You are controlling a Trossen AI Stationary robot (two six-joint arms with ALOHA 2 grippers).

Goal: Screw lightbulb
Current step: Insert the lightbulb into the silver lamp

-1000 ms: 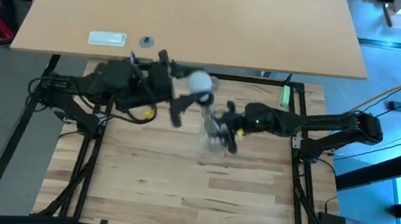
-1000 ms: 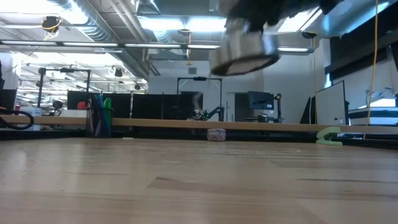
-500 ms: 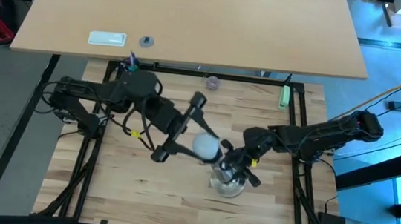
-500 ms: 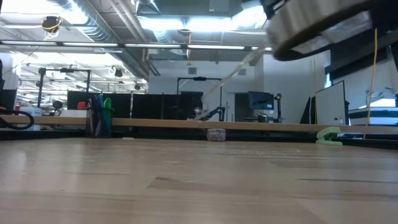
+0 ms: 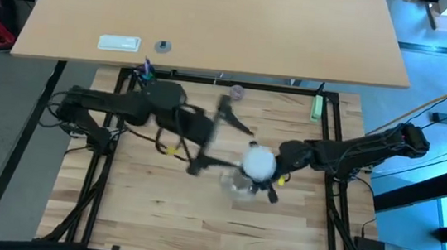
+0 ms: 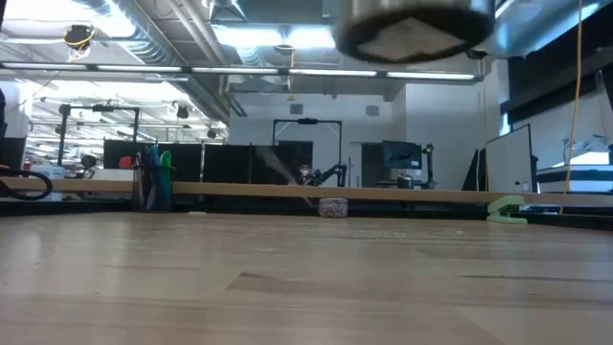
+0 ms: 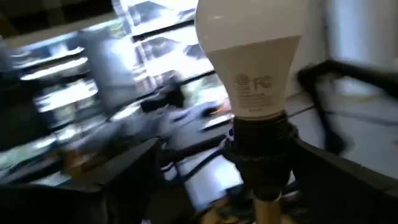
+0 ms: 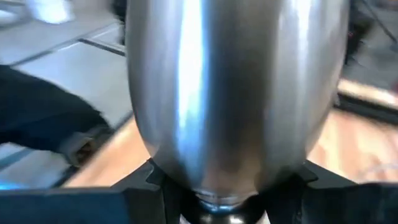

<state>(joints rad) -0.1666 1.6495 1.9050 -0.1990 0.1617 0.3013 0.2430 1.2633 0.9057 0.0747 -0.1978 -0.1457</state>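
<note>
The white lightbulb point(image 5: 259, 162) sits upright in the dark socket point(image 7: 261, 134) on top of the silvery stand point(image 8: 230, 93). My right gripper point(image 5: 270, 182) is shut on the stand and holds it in the air above the middle of the table. The low view shows the stand's round base point(image 6: 412, 24) from below, high over the tabletop. My left gripper point(image 5: 242, 149) reaches in from the table's left. It is open, with one dark finger point(image 7: 124, 180) on either side of the socket and bulb. My right gripper pinches the stand's silvery body point(image 8: 217, 180) between its two fingers point(image 8: 146, 186), one on each side. The fingers come about level from the table's right. The stand is lifted clear of the table and stands roughly upright, with the bulb on top.
A small purplish round object point(image 5: 236, 92) and a green thing point(image 5: 318, 108) lie at the table's far edge. Beyond it is a second tan table point(image 5: 218, 16) with a white item point(image 5: 120, 43). The metal frame point(image 5: 337, 154) borders the wooden top.
My right gripper has carried the stand and bulb from nearer the far edge toward the near right of the table's middle. My left gripper has followed the bulb and rolled. The bulb, between its fingertips half a second ago, now stands just beyond them.
</note>
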